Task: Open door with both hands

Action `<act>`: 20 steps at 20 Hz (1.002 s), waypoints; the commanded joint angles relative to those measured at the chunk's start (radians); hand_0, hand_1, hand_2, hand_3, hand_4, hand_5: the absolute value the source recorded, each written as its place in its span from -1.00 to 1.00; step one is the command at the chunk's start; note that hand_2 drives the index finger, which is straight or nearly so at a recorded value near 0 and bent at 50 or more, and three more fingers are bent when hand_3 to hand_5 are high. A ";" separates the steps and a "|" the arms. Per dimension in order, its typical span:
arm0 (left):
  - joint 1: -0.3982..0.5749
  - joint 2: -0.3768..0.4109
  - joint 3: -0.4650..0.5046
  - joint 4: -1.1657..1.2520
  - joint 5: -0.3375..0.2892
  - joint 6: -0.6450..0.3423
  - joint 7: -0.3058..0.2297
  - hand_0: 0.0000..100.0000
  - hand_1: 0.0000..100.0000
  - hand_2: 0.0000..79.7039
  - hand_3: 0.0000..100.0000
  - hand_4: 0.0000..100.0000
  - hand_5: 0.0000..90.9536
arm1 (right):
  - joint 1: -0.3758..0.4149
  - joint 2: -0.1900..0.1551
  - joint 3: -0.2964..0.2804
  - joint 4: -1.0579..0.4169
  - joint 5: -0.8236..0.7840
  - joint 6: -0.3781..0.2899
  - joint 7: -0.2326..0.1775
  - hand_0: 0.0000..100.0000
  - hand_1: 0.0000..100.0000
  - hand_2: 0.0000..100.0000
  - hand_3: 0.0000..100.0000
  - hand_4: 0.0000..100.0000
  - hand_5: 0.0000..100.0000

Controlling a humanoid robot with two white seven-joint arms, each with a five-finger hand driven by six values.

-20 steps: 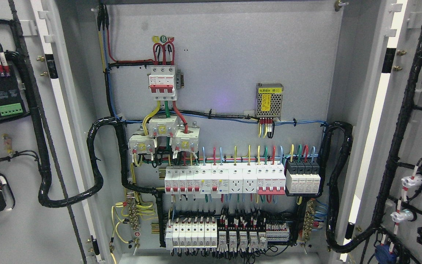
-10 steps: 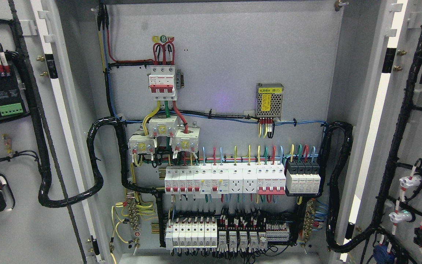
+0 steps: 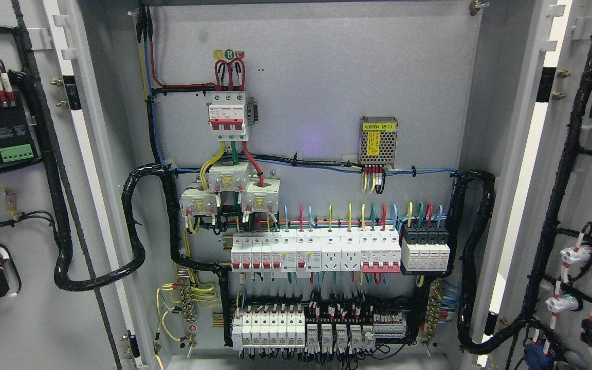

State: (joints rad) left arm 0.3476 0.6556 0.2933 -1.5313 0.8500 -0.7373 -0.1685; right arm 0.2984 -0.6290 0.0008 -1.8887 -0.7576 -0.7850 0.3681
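Electrical cabinet (image 3: pixel 316 118) stands wide open, two doors swung out. Left door (image 3: pixel 13 205) fills the left edge of the view, inner face toward us; right door (image 3: pixel 578 195) fills the right edge the same way.

No robot hand or arm visible anywhere, so finger state cannot be told, and neither door has any fingers near it in view.

Counts inside, on the grey back panel:
- one red-handled main breaker (image 3: pixel 228 115) upper left of centre
- three white current-transformer blocks (image 3: pixel 229 192) clustered just below it
- one small mesh-cased power supply (image 3: pixel 377 134) with yellow label, right of centre
- two rows of white breakers and modules: upper row (image 3: pixel 339 252), lower row (image 3: pixel 319 329) near the cabinet floor
- two thick black wrapped cable looms, one looping from the left door (image 3: pixel 134 231) into the cabinet, one on the right side (image 3: pixel 473 267)

Left door carries a black module with a green terminal strip (image 3: pixel 16 152). Right door carries black cable runs and several white fittings (image 3: pixel 576 254); exact number is cut off by the frame edge.
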 commanded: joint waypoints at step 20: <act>0.206 -0.342 -0.411 -0.136 -0.610 -0.004 0.001 -1.00 -1.00 -1.00 -1.00 -0.94 -1.00 | 0.060 0.267 0.452 0.264 0.259 -0.028 -0.012 -1.00 -1.00 -1.00 -1.00 -1.00 -1.00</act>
State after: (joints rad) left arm 0.5195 0.4725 0.0742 -1.7144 0.4034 -0.7433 -0.1663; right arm 0.3125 -0.4817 0.3282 -1.7745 -0.5185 -0.7845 0.3579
